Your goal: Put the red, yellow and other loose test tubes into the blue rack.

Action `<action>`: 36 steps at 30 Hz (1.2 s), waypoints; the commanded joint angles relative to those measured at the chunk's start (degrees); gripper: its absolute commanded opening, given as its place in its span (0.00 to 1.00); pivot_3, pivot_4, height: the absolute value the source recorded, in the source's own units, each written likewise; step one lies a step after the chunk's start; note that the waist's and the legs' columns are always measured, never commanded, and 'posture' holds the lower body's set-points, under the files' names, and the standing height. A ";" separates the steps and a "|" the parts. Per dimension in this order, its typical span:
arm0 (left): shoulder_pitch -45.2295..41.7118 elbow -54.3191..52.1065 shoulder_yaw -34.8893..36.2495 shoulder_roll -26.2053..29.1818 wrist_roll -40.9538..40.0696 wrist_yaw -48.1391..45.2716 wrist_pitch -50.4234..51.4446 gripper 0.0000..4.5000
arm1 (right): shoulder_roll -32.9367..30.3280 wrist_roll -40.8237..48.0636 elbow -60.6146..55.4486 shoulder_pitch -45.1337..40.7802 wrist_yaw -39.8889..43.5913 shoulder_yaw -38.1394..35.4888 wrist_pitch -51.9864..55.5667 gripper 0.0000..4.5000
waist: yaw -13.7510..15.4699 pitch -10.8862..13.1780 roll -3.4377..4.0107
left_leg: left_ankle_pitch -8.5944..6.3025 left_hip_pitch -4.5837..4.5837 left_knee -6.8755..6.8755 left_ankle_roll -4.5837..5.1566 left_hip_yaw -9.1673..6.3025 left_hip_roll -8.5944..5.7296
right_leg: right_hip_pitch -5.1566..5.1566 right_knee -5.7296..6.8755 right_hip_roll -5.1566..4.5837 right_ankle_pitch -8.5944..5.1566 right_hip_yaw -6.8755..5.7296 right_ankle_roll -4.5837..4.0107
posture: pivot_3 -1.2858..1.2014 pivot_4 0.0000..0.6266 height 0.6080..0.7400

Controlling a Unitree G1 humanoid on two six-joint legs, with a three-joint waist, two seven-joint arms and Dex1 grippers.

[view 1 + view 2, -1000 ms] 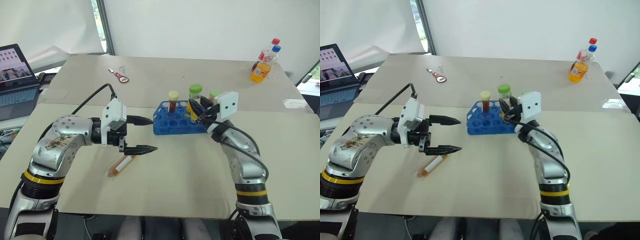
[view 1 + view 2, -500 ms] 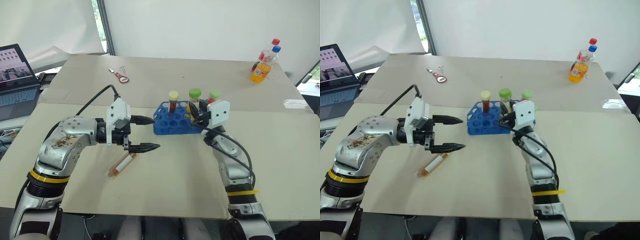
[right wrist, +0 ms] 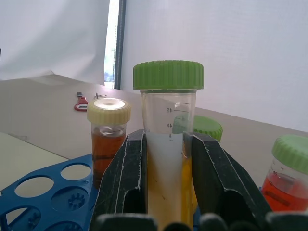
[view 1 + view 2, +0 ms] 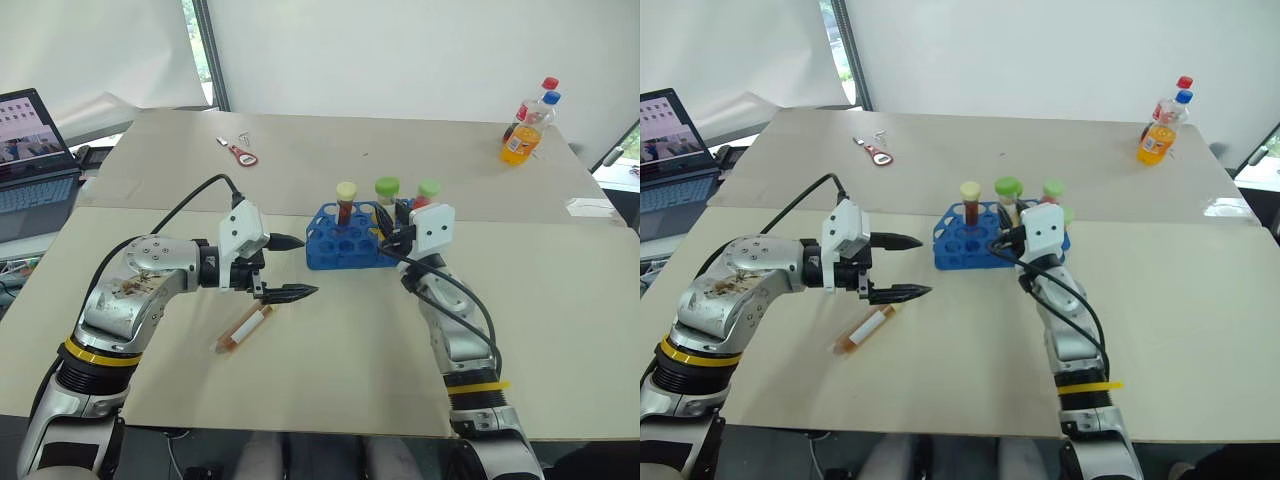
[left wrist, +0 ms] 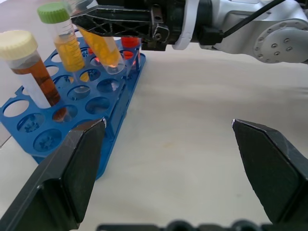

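Yellow test tube, green-capped: clamped mid-body between the two black fingers of the right gripper, closed tight on the white label with the cap standing clear above the fingertips. Carried over about the middle of the blue rack, not yet seated.

Long axis: not plumb. Seen from the left wrist, leaning with the cap end away from the rack's middle and the tapered tip down over the holes about the rack's middle, just above the top grid. Cannot tell whether the tip has entered a hole or merely hovers at the rim.

Neighbours in the rack: brown tube with pale yellow cap, second yellow tube with green cap, red tube just beside the held one. All upright, all close, so little room for the fingers.

Judged next: bring the axis upright over a free hole, lower, then release. Risk judged: tilted tip catching the hole's edge or nudging the red tube.

Left gripper: spread wide, holding nothing, pointing across toward the rack but apart from it. Loose tube flat on the table just below and nearer the robot than the left fingertips, long axis diagonal, orange end toward the robot. Clearly nearer the left arm than the right; likely the last one to rack.
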 commanded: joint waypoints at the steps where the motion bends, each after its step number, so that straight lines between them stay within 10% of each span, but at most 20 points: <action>1: -1.64 0.01 0.06 -0.19 0.91 0.66 -0.51 1.00 | -0.23 -2.02 -2.14 0.74 -0.92 1.30 -0.53 0.20 | -0.05 0.00 0.00 | 0.00 0.00 0.00 0.00 0.00 0.00 | 0.00 0.00 0.00 0.00 0.00 0.00 | 0.52 0.24 0.63; 19: -2.49 0.17 0.77 -2.33 1.09 2.88 0.29 1.00 | 5.37 3.41 -1.24 3.74 -3.56 -1.94 -2.96 0.20 | -0.02 0.00 0.00 | 0.00 -0.01 0.00 0.00 -0.07 0.00 | 0.00 0.03 -0.01 0.00 0.00 0.00 | 0.52 0.24 0.63; 28: -5.92 -1.63 -0.26 3.05 2.58 4.72 9.63 1.00 | 2.11 1.88 -7.69 7.71 -2.18 -1.24 1.64 0.97 | 0.08 0.00 0.00 | 0.00 -0.03 -0.01 0.00 -0.08 -0.01 | -0.03 0.02 0.00 0.00 0.00 0.00 | 0.52 0.24 0.63; 36: -9.76 -9.77 -2.74 15.11 -2.56 2.89 31.99 1.00 | -15.80 16.85 -30.52 18.05 16.00 -4.12 20.92 0.97 | 0.12 0.04 -0.02 | -0.03 -0.06 -0.04 0.05 -0.11 -0.01 | 0.00 -0.09 0.00 -0.01 0.00 0.02 | 0.52 0.24 0.63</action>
